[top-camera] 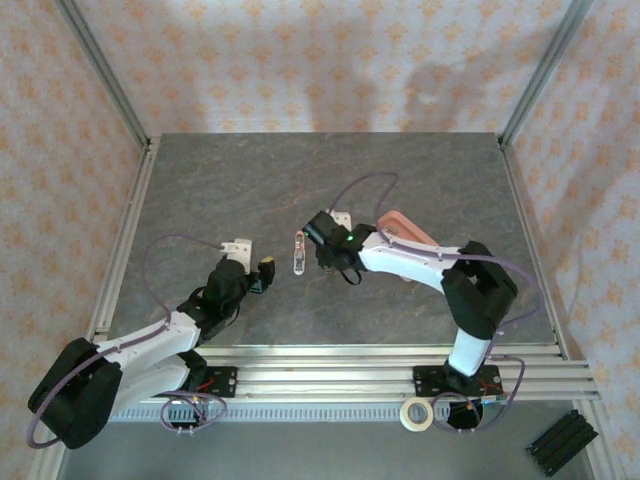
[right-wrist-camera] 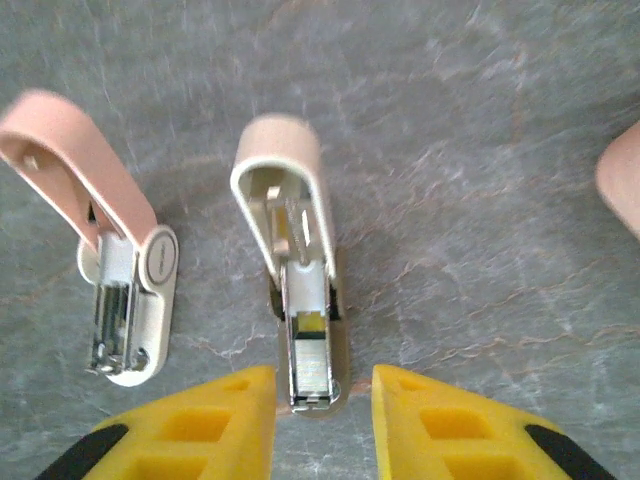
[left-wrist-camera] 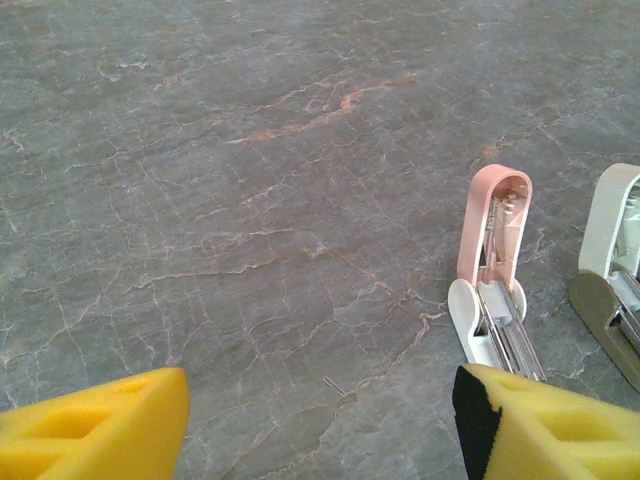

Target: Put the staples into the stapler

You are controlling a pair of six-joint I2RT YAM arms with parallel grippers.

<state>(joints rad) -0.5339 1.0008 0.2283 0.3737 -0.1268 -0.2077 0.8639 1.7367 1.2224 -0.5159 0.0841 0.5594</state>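
Your right gripper [right-wrist-camera: 322, 382] moves parted and empty above the front of the open stapler [right-wrist-camera: 300, 290] on the table [right-wrist-camera: 480, 200], so you seem to be at the loading step. Whether the grey metal in its channel [right-wrist-camera: 310, 362] is the staples is unclear. Your left gripper [left-wrist-camera: 320, 388] hangs wide, empty. Next, go to the pink tray for staples, leaving the stapler open.

White-and-black arms [top-camera: 400, 262] — looping lilac cables [top-camera: 148, 258], chunky yellow fingers [left-wrist-camera: 90, 425], black-edged.
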